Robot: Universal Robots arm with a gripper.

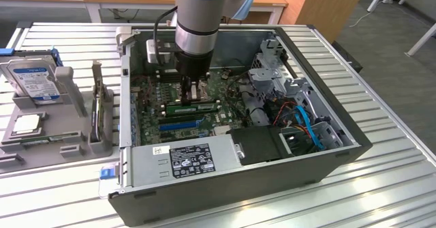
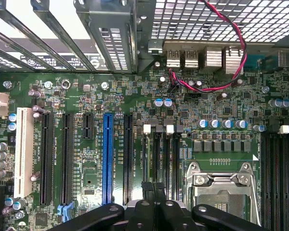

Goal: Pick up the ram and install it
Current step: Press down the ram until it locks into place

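Surface: ribbed metal table (image 1: 381,151), wooden desks behind.
Holder: grey fixture (image 1: 41,136) on the exterior view's left of the computer case (image 1: 272,182); carries a hard drive (image 1: 34,80) with blue-and-white label upright, a square silver processor (image 1: 27,123) below it, a green stick lying flat near its front edge.
Case: open, lying on its side, motherboard (image 1: 153,110) exposed, power supply (image 1: 187,159) at the near wall.
Gripper (image 1: 194,93): lowered inside the case over the motherboard, fingers closed together, nothing seen clamped between them.
Ram (image 1: 193,107): green stick seated along the memory slots directly under the fingertips, beside the processor socket (image 2: 221,190).
Drive cage (image 1: 272,75): at the case's far right, blue and orange cables (image 1: 310,126) below it.
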